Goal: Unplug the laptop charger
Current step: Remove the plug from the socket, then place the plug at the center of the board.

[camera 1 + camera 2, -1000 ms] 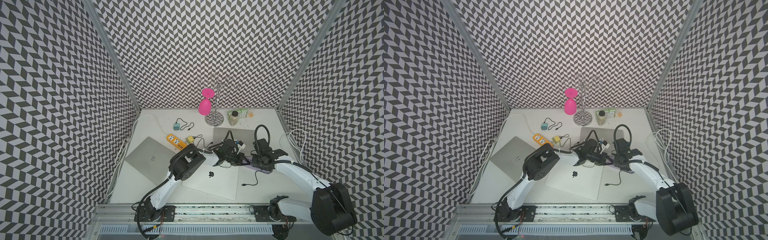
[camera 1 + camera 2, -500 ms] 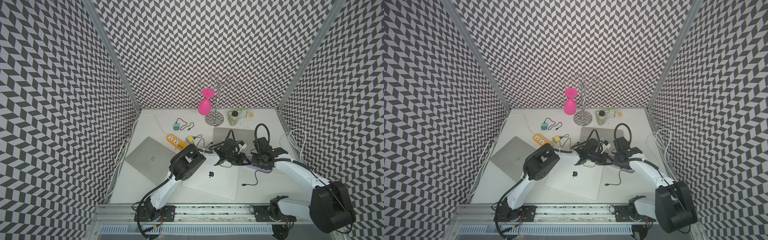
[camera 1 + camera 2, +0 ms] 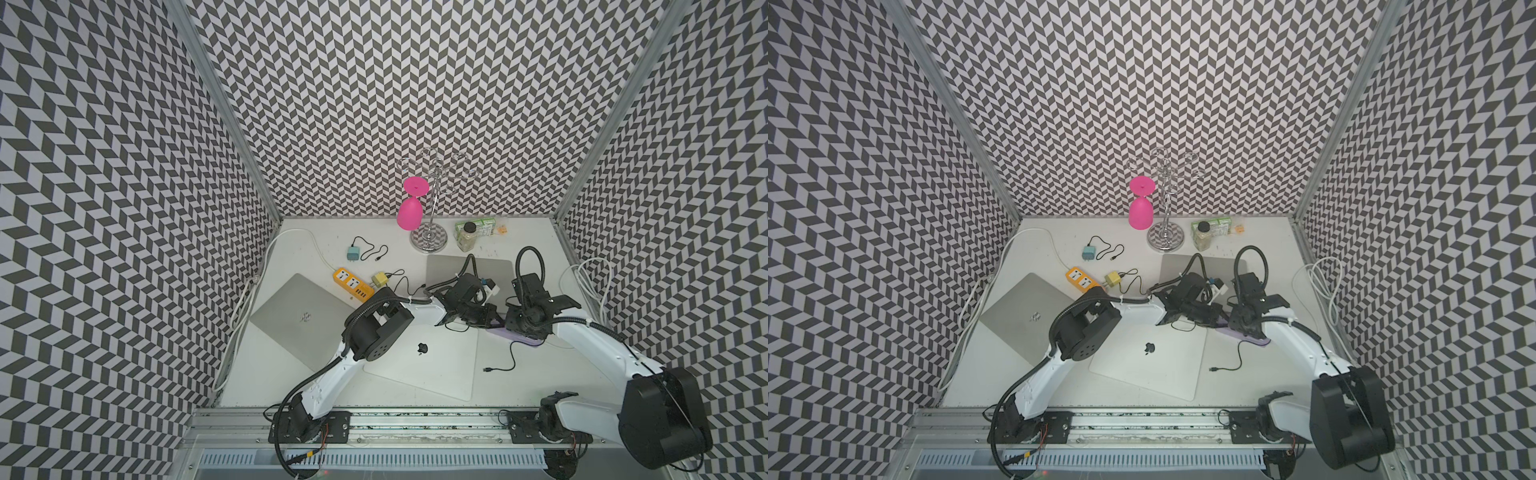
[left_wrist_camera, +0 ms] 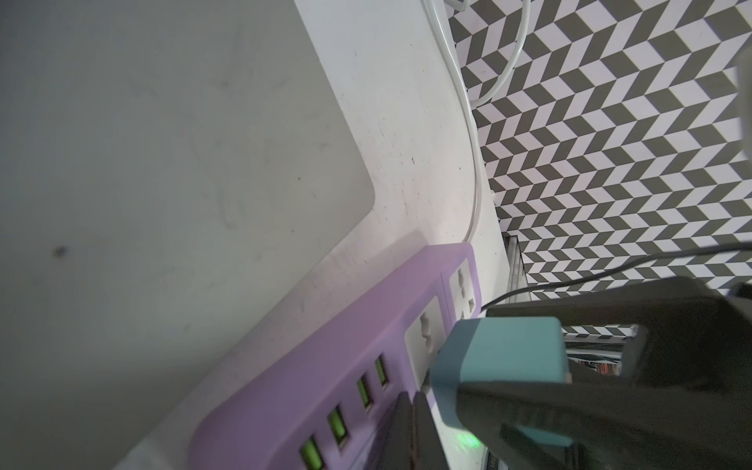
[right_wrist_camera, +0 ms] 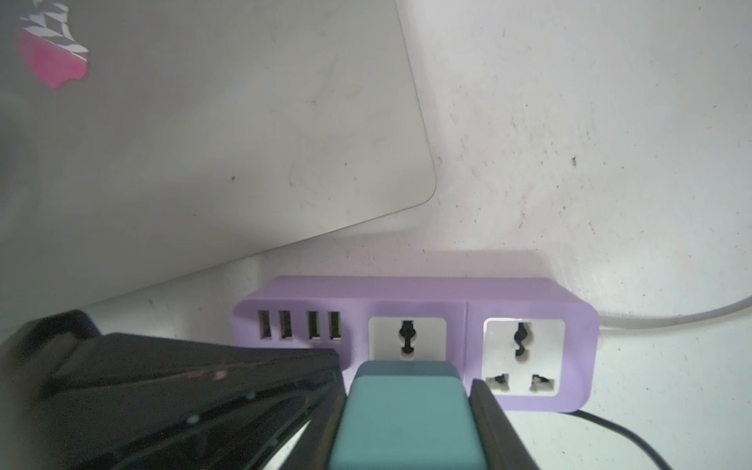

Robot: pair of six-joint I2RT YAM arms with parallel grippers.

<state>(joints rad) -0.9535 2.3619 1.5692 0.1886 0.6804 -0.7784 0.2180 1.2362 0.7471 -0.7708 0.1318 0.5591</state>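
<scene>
Nearest you, the white laptop [image 3: 432, 365] lies by the surface's near edge, and a thin black lead [image 3: 510, 368] trails loose off its right side. Just past that laptop's far right corner, right of the surface's middle, sits the purple power strip [image 5: 407, 301]. The teal charger [image 5: 403, 419] is in the strip's socket next to the USB ports.

The right jaws are clamped on the charger's two opposite flat sides. The left jaws are clenched on nothing, their tips seemingly pressing on the strip by the USB ports. You cannot tell whether the pins are fully seated.

Expect a small, light, rigid block with smooth, slippery sides, held mostly by pin friction. Grip low, close to the socket face, and pull straight along the pins, never by the lead. The strip looks light too and would likely lift unless pinned. Farther back lies the grey laptop [image 3: 440, 270].
</scene>
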